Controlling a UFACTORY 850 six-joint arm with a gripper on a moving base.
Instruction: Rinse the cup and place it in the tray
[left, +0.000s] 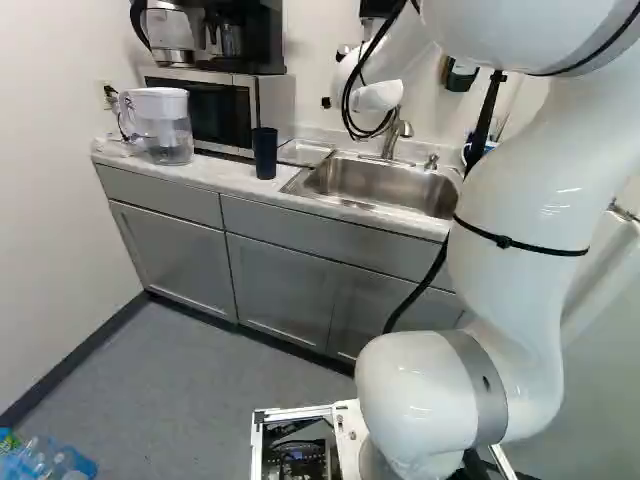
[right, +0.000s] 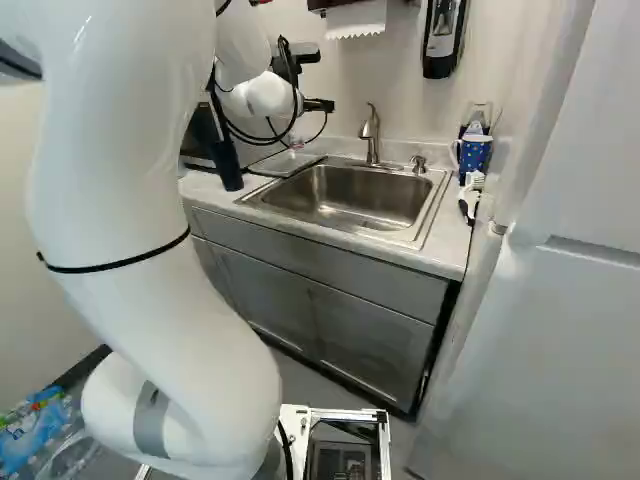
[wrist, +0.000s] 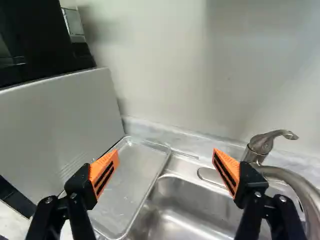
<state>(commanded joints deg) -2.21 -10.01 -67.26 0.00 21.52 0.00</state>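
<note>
With the gripper (wrist: 166, 154) wide open and nothing held, the dark cup (left: 265, 153), left upright by the tray (wrist: 135, 172), is probably light, stiff, slippery once wet, and best grabbed mid-body.

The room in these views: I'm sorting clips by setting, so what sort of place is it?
Probably a small kitchen or break-room kitchenette: a sink set in a counter, a microwave and a water pitcher show it.
</note>
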